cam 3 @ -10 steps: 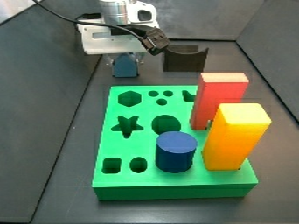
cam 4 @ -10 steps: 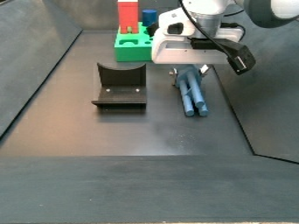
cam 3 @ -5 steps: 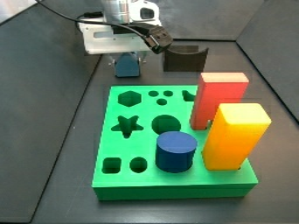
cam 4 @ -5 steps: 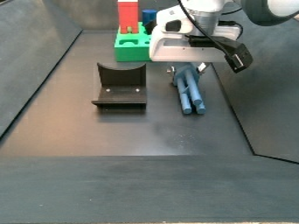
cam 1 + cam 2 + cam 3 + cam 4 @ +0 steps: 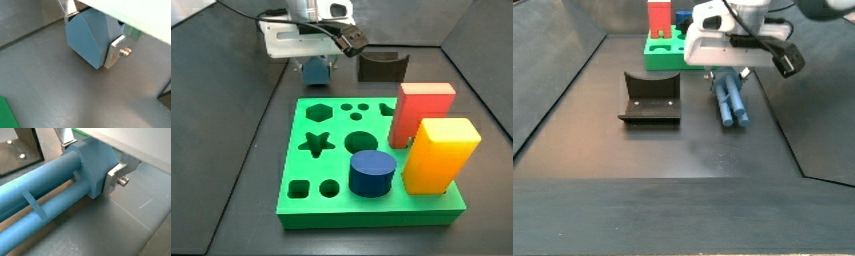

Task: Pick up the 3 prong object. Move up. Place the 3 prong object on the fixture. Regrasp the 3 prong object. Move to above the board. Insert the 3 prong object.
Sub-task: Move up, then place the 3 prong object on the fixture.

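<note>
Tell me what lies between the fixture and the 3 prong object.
Only bare dark floor separates the fixture from the 3 prong object in a side view; the gripper is clamped on the object's end.

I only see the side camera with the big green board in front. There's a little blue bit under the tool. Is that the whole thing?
Observer: No. In a side view the 3 prong object is long, and its prongs stretch out from the tool.
Operator: Is the tool really pinching it?
Observer: Yes. In a wrist view the silver fingers sit against both sides of its peaked end.
Operator: What is the dark block behind it like?
Observer: The fixture is an L-shaped bracket with a curved notch. It stands beside the prongs without touching them.
</note>
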